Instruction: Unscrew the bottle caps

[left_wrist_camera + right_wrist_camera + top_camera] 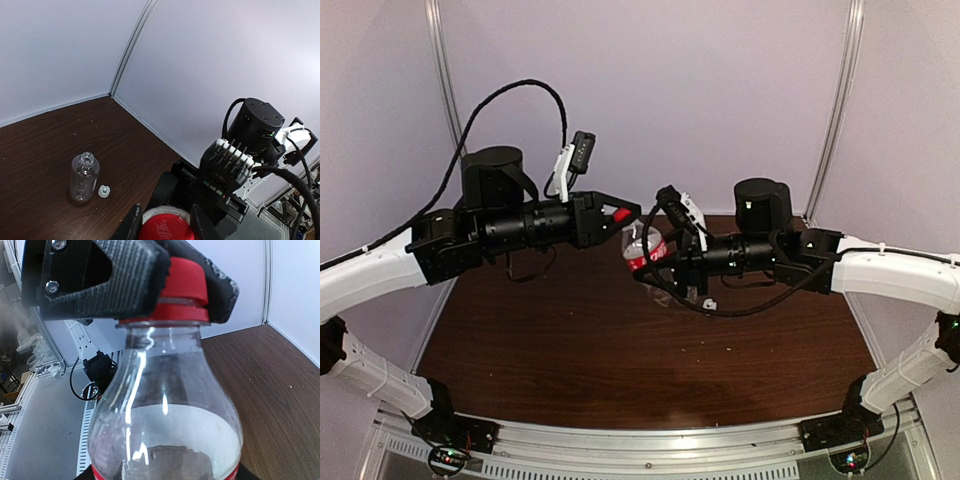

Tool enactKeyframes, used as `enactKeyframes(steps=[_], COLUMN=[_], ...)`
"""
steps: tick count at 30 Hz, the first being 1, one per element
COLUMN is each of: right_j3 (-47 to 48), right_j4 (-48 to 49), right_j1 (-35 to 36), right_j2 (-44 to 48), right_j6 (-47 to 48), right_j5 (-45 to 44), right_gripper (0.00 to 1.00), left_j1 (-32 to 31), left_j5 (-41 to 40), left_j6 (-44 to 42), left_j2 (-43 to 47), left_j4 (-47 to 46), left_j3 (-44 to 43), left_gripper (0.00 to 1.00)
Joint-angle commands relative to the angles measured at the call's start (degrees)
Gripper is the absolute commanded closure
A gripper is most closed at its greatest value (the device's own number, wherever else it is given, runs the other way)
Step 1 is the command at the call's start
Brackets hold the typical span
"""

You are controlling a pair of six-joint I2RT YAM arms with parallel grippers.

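Red cap [182,287] is clamped between the fingers of the left gripper [166,222] and is seated on the bottle neck. Labelled bottle [642,250] is held by its body in the right gripper [658,265], just beneath the left one. Farther out, well apart from the left gripper, unlabelled bottle [84,177] is stood upright on the table [40,145], uncapped. White cap [104,191] is laid just beside it.

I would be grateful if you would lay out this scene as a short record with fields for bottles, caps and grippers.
red-label bottle: gripped by the right gripper
red cap: on the bottle's neck, left gripper closed around it
unlabelled bottle: upright on the table, neck open
white cap: off, lying on the table beside that bottle
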State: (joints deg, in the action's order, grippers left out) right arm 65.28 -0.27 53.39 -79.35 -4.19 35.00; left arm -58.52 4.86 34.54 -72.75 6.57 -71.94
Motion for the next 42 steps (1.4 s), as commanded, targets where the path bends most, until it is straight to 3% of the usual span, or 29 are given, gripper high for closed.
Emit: enactKeyframes(steps=[1,5,10,19,30,35,42], right_j3=[0.08,-0.16,-0.57,0.03,1.26,1.26,1.03], right_j4=[-0.71,-0.28,0.16,2.74,3.77,4.18,4.46], right_j1=[-0.32,-0.45,-0.64,-0.73,-0.13,0.08,0.06], right_j2=[0.94,1.45,2.08,1.06,-0.63,-0.84,-0.89], right_j6=[0.44,0.71,0.85,0.18,-2.31,-2.71,-2.76], right_j5=[-2.84,-1.16,2.3,15.74,24.0,24.65,24.48], right_gripper=[0.7,0.69,0.68,0.67,0.67,0.67,0.67], left_j1=[0.08,0.19,0.38,1.97,6.25,6.73,7.49], left_j5=[-1.1,0.53,4.69,22.29,38.54,42.15,45.7], left_j6=[-4.49,-9.76,-17.38,-28.0,-29.41,-28.44,-25.6], left_j2=[0.75,2.52,4.98,7.47,3.58,1.03,-1.09], left_j4=[-1.58,0.05,5.01,10.71,5.94,3.69,0.45], left_j3=[-1.86,-2.02,-3.3,-5.2,-6.34,-6.9,-6.25], left_gripper=[0.72,0.52,0.35,0.21,0.21,0.28,0.45])
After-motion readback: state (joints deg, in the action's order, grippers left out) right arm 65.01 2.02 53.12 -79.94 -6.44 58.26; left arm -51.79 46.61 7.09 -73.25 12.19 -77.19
